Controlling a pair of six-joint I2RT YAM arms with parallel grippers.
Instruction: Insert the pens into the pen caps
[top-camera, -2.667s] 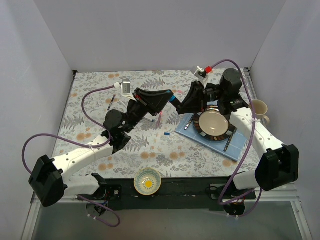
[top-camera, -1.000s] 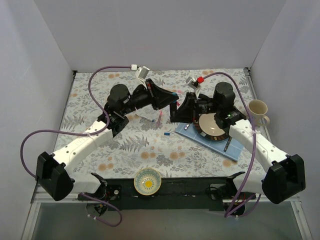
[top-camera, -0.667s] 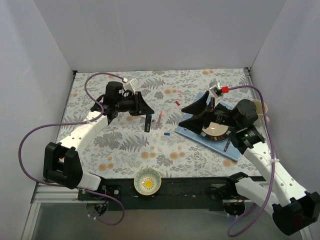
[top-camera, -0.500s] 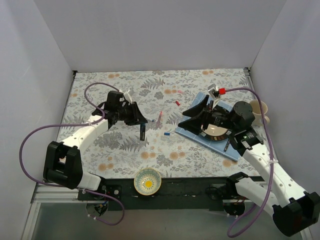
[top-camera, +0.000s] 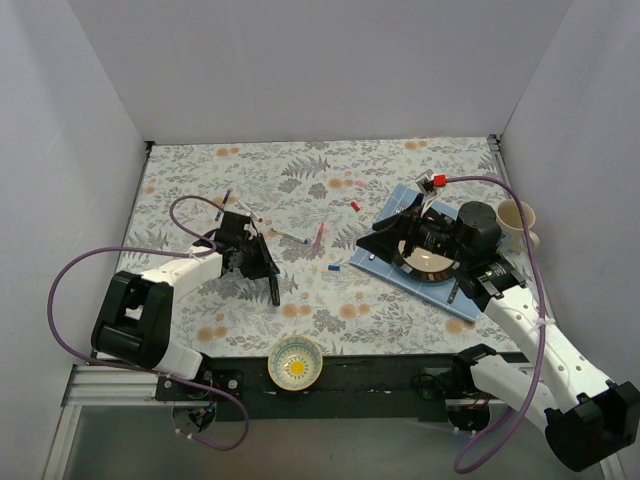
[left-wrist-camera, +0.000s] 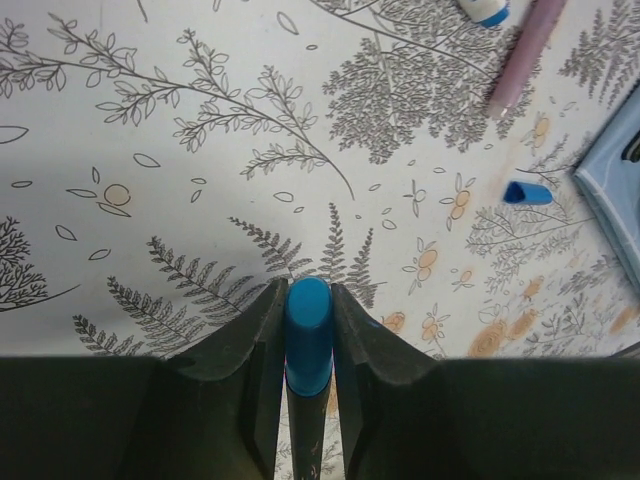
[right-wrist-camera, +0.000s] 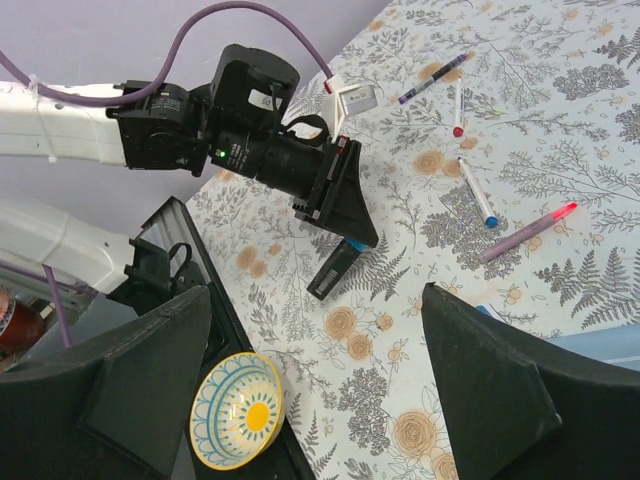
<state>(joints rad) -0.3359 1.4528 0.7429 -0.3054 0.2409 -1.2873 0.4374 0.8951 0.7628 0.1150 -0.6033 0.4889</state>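
My left gripper (top-camera: 266, 268) (left-wrist-camera: 308, 292) is shut on the black marker (right-wrist-camera: 340, 268), its light-blue end (left-wrist-camera: 308, 320) pinched between the jaws. The marker slants down towards the cloth. A small blue pen cap (left-wrist-camera: 527, 193) (top-camera: 333, 269) lies loose ahead of it. A red cap (top-camera: 355, 206) lies farther back. A pink pen (top-camera: 319, 238) (right-wrist-camera: 527, 232), a white pen with a blue tip (right-wrist-camera: 478, 192), a white pen with a red tip (right-wrist-camera: 458, 108) and a dark-blue pen (right-wrist-camera: 432, 80) lie on the cloth. My right gripper (top-camera: 388, 232) (right-wrist-camera: 320, 400) hangs open and holds nothing.
A blue tray (top-camera: 372, 262) with a dark-rimmed plate (top-camera: 425, 250) and dark cutlery sits under my right arm. A cream mug (top-camera: 517, 222) stands at the far right. A yellow-and-blue bowl (top-camera: 295, 362) (right-wrist-camera: 237, 410) rests at the near edge. Grey walls close in three sides.
My left gripper has swung back and down to the left with the marker in it. The right gripper has opened wide and drawn back over the tray.
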